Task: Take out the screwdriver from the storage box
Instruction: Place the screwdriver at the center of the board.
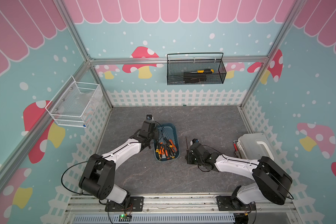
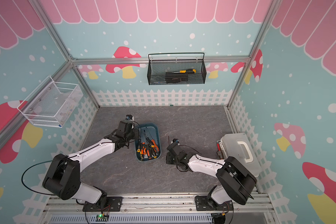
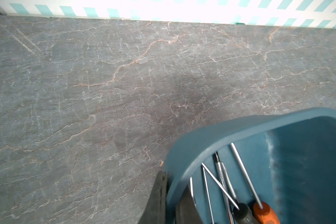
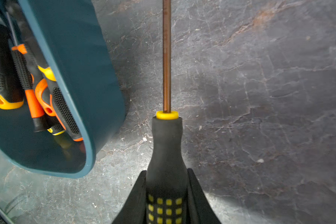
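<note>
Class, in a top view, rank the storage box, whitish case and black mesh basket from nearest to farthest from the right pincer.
1. storage box: left of the right pincer, which grips a screwdriver.
2. whitish case: right edge of the table.
3. black mesh basket: up on the back wall.

Screwdrivers [image 1: 166, 149] in storage box [image 1: 171, 130], lone screwdriver [image 4: 166, 139] just right of it, case [image 1: 250, 147] further right

Far wall: black wire-mesh basket [image 1: 175, 74] holding a yellow-and-black tool [image 1: 205, 71]
Left wall: white wire-mesh basket [image 1: 70, 108]
Right: whitish translucent handled case [image 1: 247, 142]
Floor: grey marbled tabletop [image 1: 211, 120]
</note>
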